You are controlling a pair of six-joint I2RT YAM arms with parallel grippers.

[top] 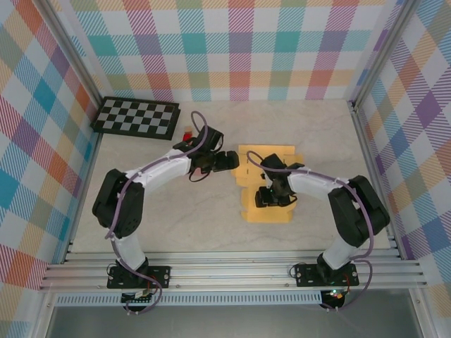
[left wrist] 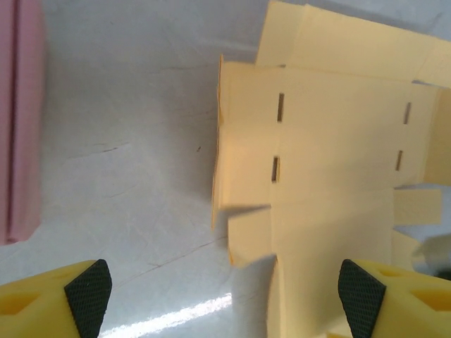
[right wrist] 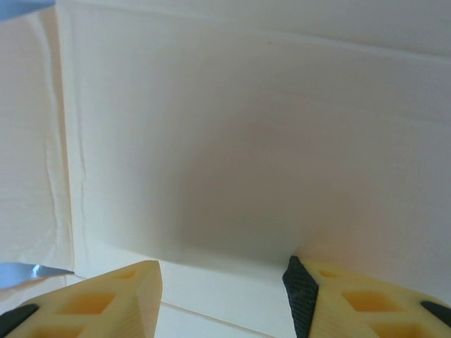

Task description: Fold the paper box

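- The paper box (top: 271, 215) lies as a cut blank spread on the bench (top: 211, 218), its panels mostly flat. No walls stand and no tab sits in a slot, so I judge the folding barely begun.
- In the left wrist view the box (left wrist: 338, 162) shows several panels joined at creases. The edge facing the bare bench (left wrist: 134, 141) looks slightly lifted, though I cannot tell whether that is a finished fold.
- What seems left: raise the side panels, tuck the tabs (left wrist: 246, 236) into the slots (left wrist: 280, 107), and close the shape.
- The left gripper (top: 231, 160) hovers at the box's edge. Its jaws stand wide, with nothing between them (left wrist: 224, 299).
- The right gripper (top: 271, 199) is over the middle of the box. Its jaws (right wrist: 222, 282) are partly apart and close to a panel, with nothing visibly clamped.
- The box is thin yellow-orange card, matte and smooth, with straight die-cut edges, narrow dark rectangular slots and small square tabs. Close up, the panel (right wrist: 246, 141) looks pale with faint crease lines.
- The fingers (left wrist: 42, 303) are yellow plastic, tipped with black cross-hatched pads (left wrist: 90, 296).
- The bench is pale and marbled, with a slight sheen.
- Beyond the box's far-left corner lies a black-and-white checkerboard (top: 137, 116).
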